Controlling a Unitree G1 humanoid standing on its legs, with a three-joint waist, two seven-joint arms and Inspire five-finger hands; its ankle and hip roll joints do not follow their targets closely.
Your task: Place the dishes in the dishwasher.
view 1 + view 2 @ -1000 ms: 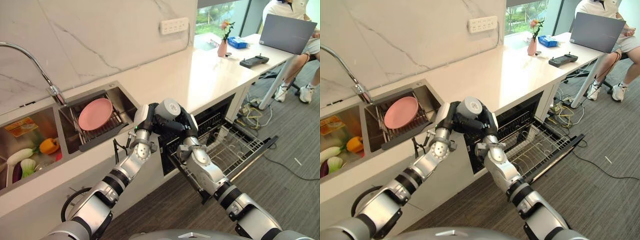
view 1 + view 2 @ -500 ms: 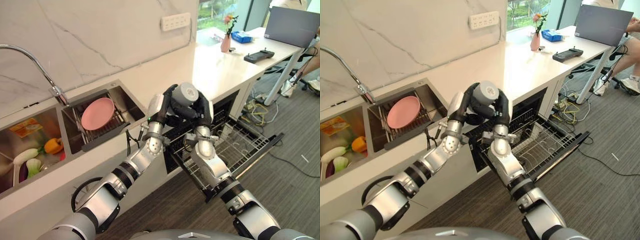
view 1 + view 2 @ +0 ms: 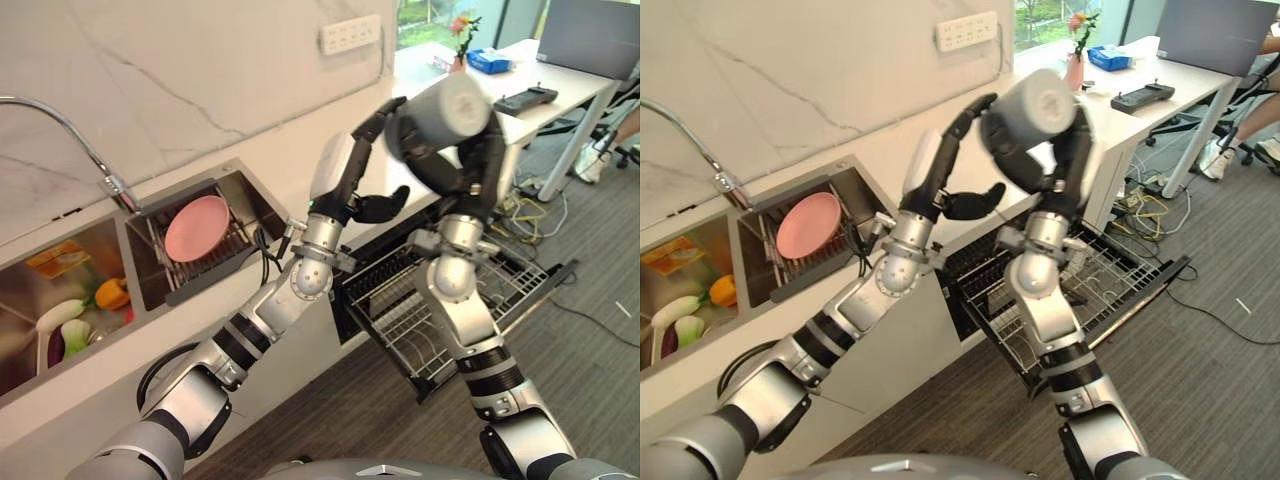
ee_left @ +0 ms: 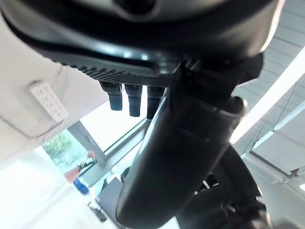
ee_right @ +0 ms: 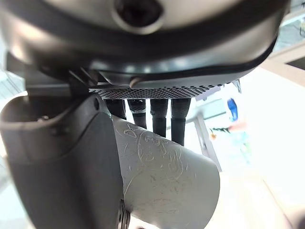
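Leftmost, in the lower left of the left eye view, vegetables (image 3: 78, 310) are seen lying in a sink basin (image 3: 40, 300). A curved tap (image 3: 70, 130) is mounted above it on the marble wall. Just right of that, a pink plate (image 3: 196, 227) is lying flat on a wire rack (image 3: 225, 250) in the second basin.

Centre frame: the left hand (image 3: 352, 175) is raised over the white counter (image 3: 330, 150), fingers straight and spread, thumb held out toward the right; nothing is gripped by it. A socket strip (image 3: 350, 33) is fixed to the wall above.

Right of centre, upper frame: a grey cup (image 3: 447, 108) is held up high by the right hand (image 3: 470, 165), flat bottom turned toward the camera. In the right wrist view the cup's scratched wall (image 5: 167, 176) is seen clasped between the thumb and the curled fingers (image 5: 162, 117).

Below the right arm, the dishwasher's wire basket (image 3: 520, 285) is pulled out over the grey floor; no dishes can be made out in it.

Upper right: a vase of flowers (image 3: 461, 40), a blue box (image 3: 495, 60), a black controller (image 3: 527, 98) and a laptop (image 3: 590, 25) are set on the far desk.
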